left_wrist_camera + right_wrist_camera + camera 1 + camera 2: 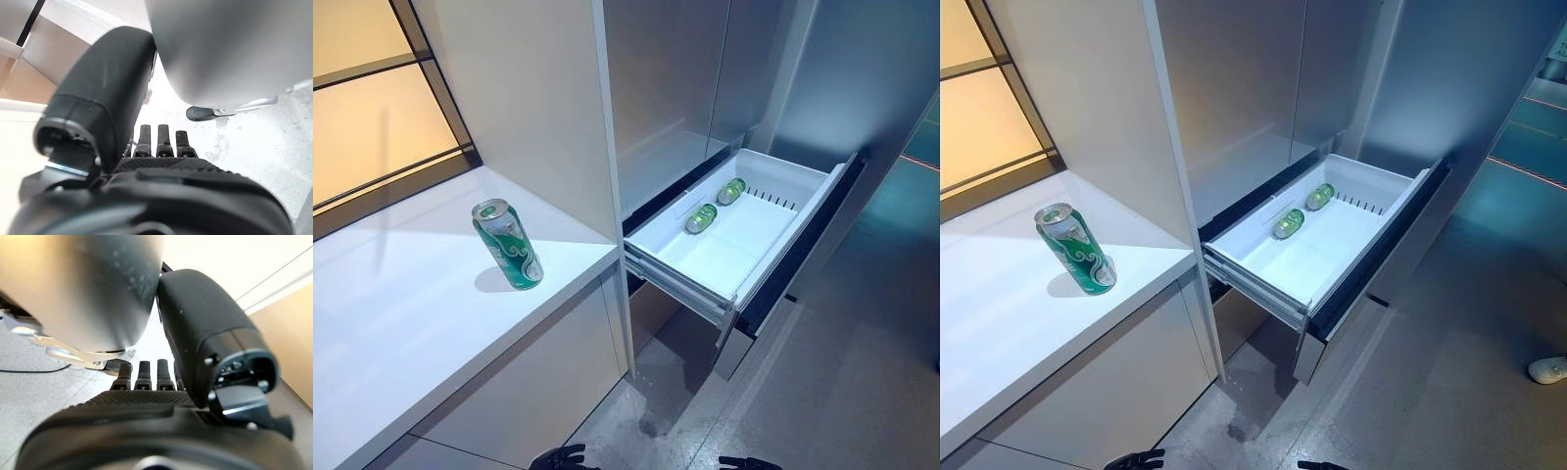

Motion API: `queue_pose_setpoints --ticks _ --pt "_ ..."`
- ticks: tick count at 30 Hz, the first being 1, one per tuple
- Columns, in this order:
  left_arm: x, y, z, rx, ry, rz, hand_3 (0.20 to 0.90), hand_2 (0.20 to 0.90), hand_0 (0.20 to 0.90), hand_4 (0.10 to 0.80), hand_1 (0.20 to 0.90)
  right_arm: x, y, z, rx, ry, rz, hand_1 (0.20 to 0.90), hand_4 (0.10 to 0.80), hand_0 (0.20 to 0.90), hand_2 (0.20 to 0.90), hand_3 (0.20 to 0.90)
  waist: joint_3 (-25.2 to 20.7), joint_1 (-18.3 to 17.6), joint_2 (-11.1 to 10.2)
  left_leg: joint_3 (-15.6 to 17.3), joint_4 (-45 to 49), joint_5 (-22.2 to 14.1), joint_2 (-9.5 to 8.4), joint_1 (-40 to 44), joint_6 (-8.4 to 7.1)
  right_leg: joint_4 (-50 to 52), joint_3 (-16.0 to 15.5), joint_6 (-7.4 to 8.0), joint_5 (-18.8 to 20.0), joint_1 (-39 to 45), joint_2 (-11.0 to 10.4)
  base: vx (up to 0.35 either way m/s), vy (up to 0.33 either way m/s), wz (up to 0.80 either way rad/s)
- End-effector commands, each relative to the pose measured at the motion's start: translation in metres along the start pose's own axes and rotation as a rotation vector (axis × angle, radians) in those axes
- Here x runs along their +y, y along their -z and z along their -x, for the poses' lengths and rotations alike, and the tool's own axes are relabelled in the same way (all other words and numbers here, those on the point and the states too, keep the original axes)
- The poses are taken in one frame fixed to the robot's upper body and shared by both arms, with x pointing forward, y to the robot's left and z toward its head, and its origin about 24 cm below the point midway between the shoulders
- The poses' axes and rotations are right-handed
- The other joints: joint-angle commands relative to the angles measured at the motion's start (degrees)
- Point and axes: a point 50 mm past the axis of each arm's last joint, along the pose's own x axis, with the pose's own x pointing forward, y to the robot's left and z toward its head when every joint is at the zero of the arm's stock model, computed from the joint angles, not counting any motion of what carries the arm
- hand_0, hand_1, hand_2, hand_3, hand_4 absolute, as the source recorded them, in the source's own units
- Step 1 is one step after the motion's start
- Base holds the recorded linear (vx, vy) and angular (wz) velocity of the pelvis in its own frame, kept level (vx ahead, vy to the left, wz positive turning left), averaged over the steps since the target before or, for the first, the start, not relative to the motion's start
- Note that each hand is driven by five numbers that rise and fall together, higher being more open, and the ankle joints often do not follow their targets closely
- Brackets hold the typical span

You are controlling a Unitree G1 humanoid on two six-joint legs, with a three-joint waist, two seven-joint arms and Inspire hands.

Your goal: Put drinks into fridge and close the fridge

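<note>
Down at the bottom edge of the head views, your left hand [563, 456] and right hand [747, 462] both hang low over the floor [822, 392], well apart from everything you need. Each wrist view shows its own fingers running out straight and relaxed, with nothing between them, so both hands are released and empty.

Nearer to you on the left, one green can [508, 244] stands upright on the white counter [401, 323], not far from the counter's front edge and close to the tall cabinet panel [538, 108]. That looks like the drink left to load. Bring your left hand up beside it, wrap the fingers round the middle of the can, and keep it upright as you lift; a thin can is likely to slip or dent if you pinch it near the rim.

Farther off to the right, the fridge drawer [783, 186] is pulled fully out. Two green cans [701, 217] already lie on their sides near its back left wall, and the front half of the tray is bare. Carry the can over the near rim, lower it into that bare part, and let go only once it rests. Then push the drawer front squarely, so that it slides in straight.
</note>
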Motion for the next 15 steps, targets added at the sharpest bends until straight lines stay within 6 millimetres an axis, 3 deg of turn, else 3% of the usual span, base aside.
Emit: queue_pose_setpoints --ticks 1,15 --pt "0.0004 -0.0087 -0.0019 -0.017 0.014 -0.031 0.900 0.900 0.900 0.800 0.900 0.0048 0.0060 -0.0011 0.039 -0.056 0.006 0.900 0.800 0.900 0.900 0.900 0.3 0.7 -0.8 1.6 2.8 -5.6 -2.82 -1.1 0.56 5.1 -1.0 1.60 -3.3 -4.3 0.4 0.000 0.000 0.00" --pt "0.0043 -0.0113 -0.0016 -0.039 -0.038 -0.039 0.900 0.900 0.900 0.800 0.900 0.0046 0.0063 -0.0010 0.041 -0.059 0.010 0.900 0.800 0.900 0.900 0.900 0.4 0.7 -0.9 1.7 2.7 -5.6 -2.74 -1.0 0.57 5.1 -1.0 1.60 -3.3 -4.3 0.5 0.000 0.000 0.00"
